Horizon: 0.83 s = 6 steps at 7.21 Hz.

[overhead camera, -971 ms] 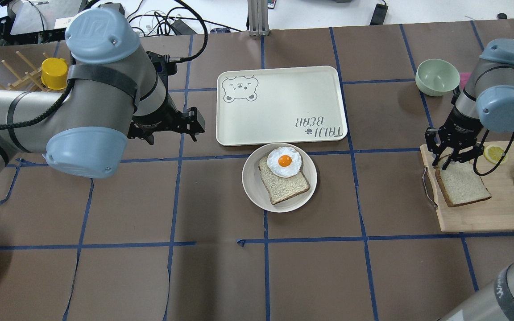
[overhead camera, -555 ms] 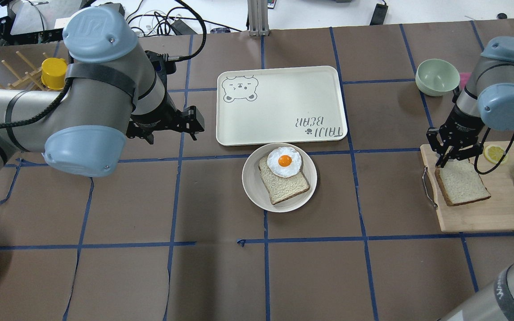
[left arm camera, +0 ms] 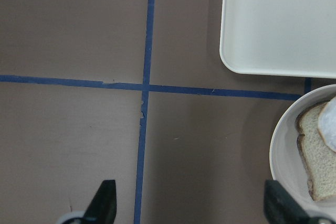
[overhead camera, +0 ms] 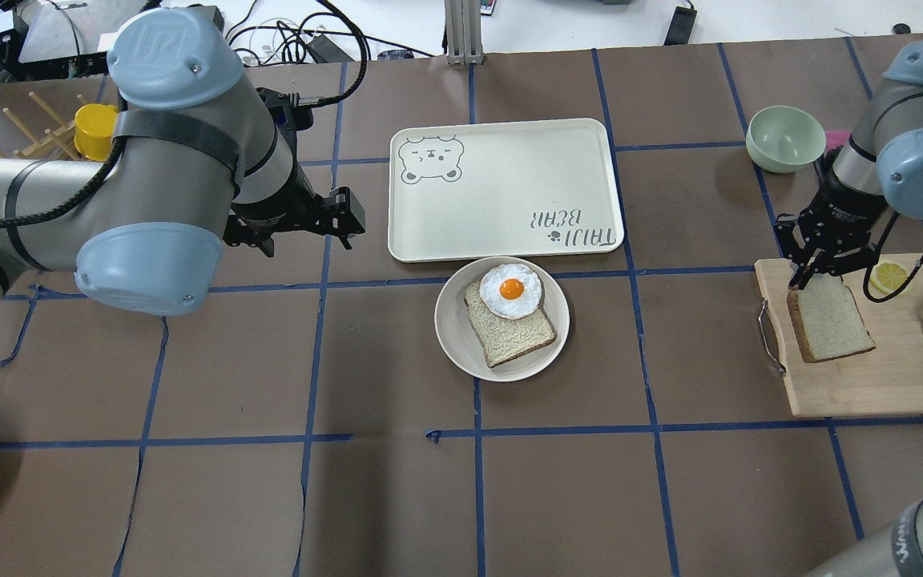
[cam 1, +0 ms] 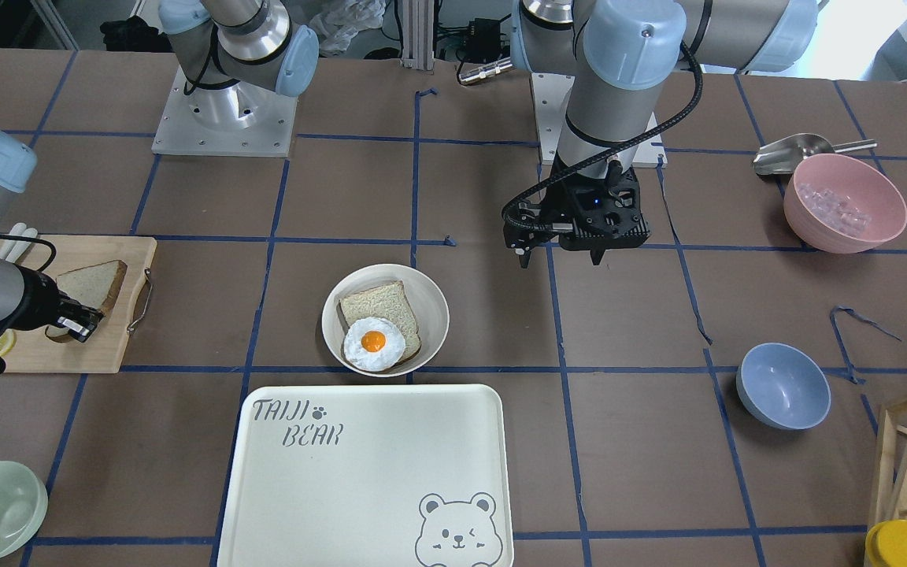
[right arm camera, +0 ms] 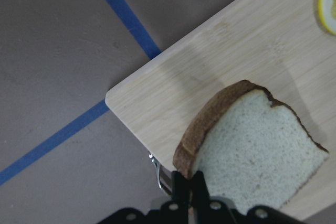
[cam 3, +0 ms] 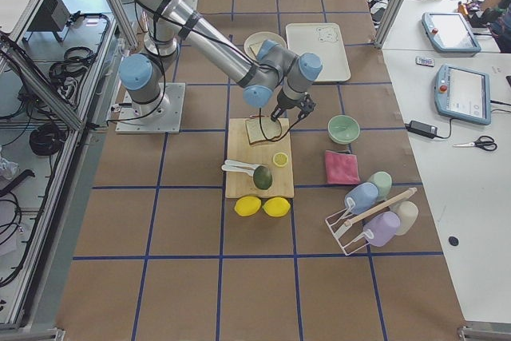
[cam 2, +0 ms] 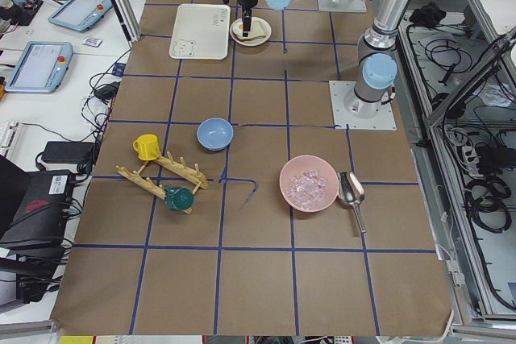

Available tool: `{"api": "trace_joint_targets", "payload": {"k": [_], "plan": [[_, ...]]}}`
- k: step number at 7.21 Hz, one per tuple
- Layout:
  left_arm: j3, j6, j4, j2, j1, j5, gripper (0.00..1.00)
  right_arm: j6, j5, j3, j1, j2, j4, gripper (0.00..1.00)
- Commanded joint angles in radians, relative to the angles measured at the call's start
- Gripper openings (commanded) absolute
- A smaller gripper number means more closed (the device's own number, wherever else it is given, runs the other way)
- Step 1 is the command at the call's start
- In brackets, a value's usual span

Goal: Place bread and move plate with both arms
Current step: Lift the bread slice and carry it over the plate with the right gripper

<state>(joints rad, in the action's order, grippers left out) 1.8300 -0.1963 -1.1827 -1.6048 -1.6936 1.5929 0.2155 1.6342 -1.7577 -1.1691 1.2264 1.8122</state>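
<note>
Here, the right claw is clamped on a corner of the bread, tilted over the cutting board at the bench's right edge. The left claw hangs spread wide, empty. The plate sits mid-bench beside the tray.

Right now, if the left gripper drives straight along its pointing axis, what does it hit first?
Probably the brown table cover. The left gripper points down at it, jaws open, a blue tape line near one finger. The plate lies just off to the side, likely missed.
</note>
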Motion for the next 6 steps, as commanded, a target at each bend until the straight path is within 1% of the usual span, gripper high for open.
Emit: {"api": "trace_joint_targets", "payload": {"k": [1,2,3,4,5,6], "plan": [[-0.009,0.000,0.000,0.000,0.000,0.001,1.00,0.033,-0.017,0.152,-0.010,0.054,-0.229,0.00],[-0.015,0.000,0.000,0.000,0.000,0.002,1.00,0.074,-0.061,0.234,-0.024,0.056,-0.332,0.00],[-0.015,0.002,0.000,0.000,0.000,0.008,1.00,0.164,-0.079,0.291,-0.082,0.056,-0.367,0.00],[-0.018,0.005,0.000,0.000,0.002,0.012,1.00,0.296,-0.095,0.313,-0.183,0.045,-0.363,0.00],[-0.018,0.006,0.000,0.000,0.000,0.012,1.00,0.418,-0.146,0.322,-0.275,0.039,-0.343,0.00],[-0.020,0.006,0.000,0.000,0.002,0.012,1.00,0.506,-0.186,0.328,-0.341,0.021,-0.296,0.00]]}}
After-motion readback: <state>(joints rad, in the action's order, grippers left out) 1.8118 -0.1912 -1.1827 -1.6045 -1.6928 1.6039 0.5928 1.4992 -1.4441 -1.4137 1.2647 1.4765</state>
